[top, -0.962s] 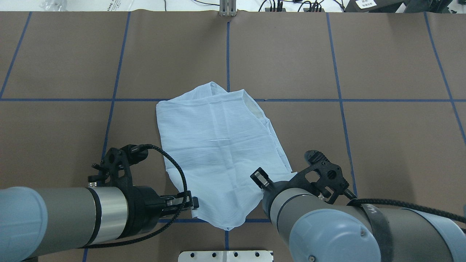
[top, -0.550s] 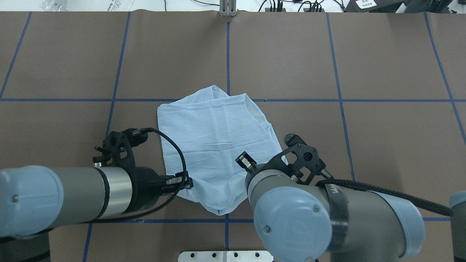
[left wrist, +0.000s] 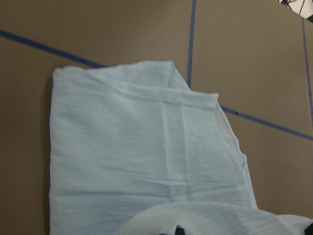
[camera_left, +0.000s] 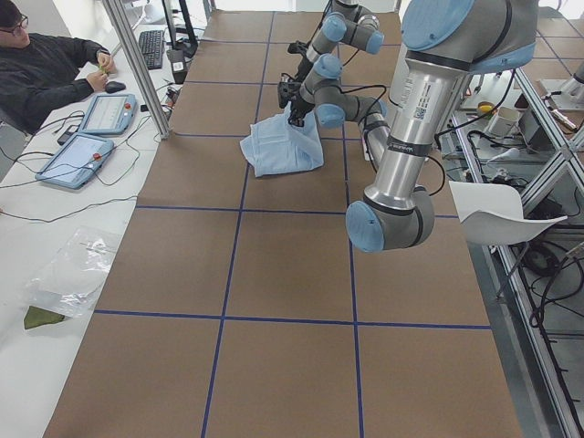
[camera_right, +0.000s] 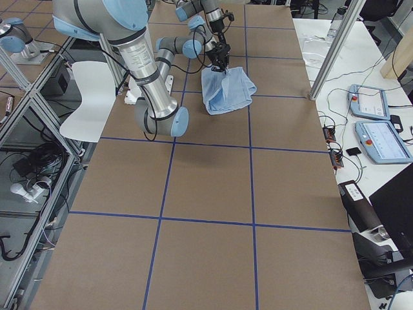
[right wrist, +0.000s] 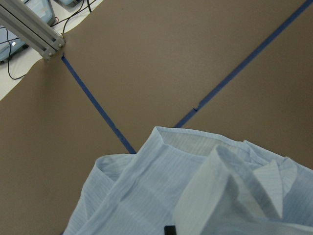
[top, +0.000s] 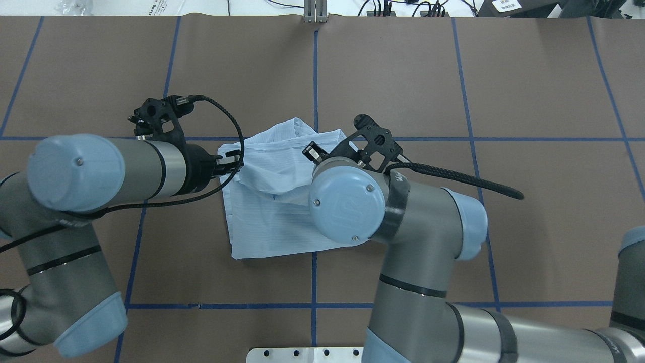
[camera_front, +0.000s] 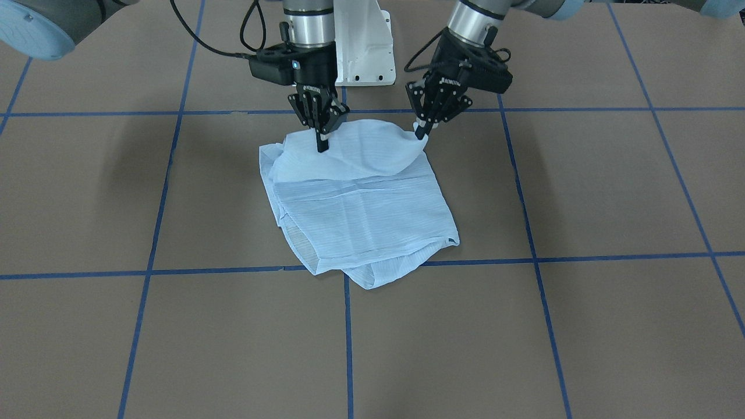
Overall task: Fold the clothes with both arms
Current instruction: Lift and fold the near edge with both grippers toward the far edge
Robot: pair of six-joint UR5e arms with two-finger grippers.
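Note:
The light-blue striped shirt lies folded at the middle of the brown table, and also shows in the overhead view. My left gripper is shut on one corner of the shirt's robot-side edge and holds it above the cloth. My right gripper is shut on the other corner at about the same height. The lifted edge sags between them over the lower layers. In the overhead view my left gripper shows at the shirt's left side, and the right gripper is partly hidden under its own wrist. The collar end lies on the far side.
Blue tape lines divide the table. The white pedestal base stands behind the grippers. An aluminium post stands at the far edge. An operator and control tablets are beyond the far edge.
Both grippers have moved away from the robot, lifting the shirt's near edge and carrying it over the rest of the shirt. The cloth's near end has left the table.

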